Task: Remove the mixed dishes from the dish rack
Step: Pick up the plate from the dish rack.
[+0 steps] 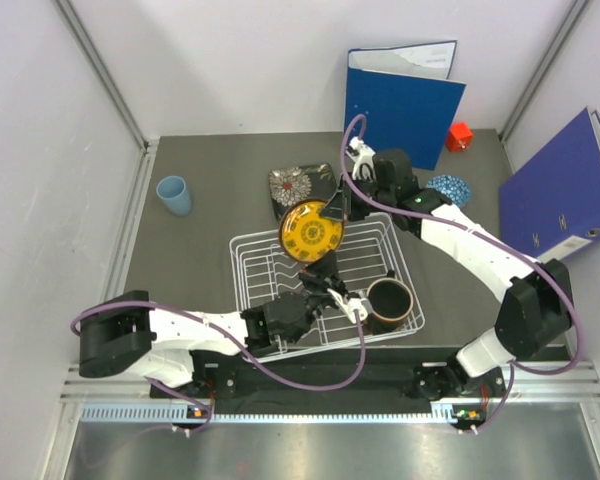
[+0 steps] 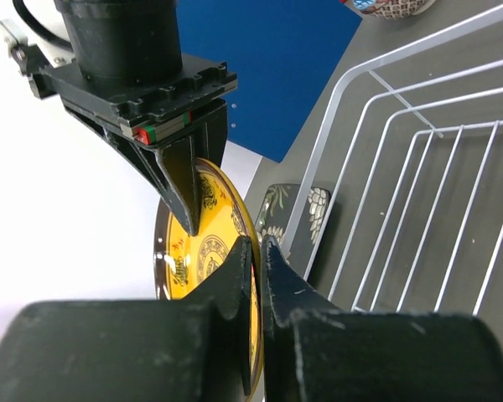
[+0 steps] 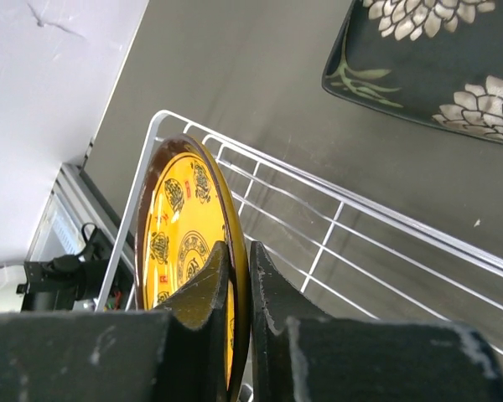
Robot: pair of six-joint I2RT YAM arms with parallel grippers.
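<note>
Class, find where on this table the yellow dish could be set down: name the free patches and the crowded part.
Free for the yellow dish: bare table bordered by the cup, the plate and the left side of the rack; also the back strip behind the cup. Crowded: back right, among bowl, red block, binders and the right arm.

Robotics lab test cell: two arms [image 1: 195,335] bolted to a metal rail [image 1: 280,412] at the edge of a grey table [image 1: 200,270], enclosed by plain white panels [image 1: 250,60] in aluminium framing [image 1: 100,70].
</note>
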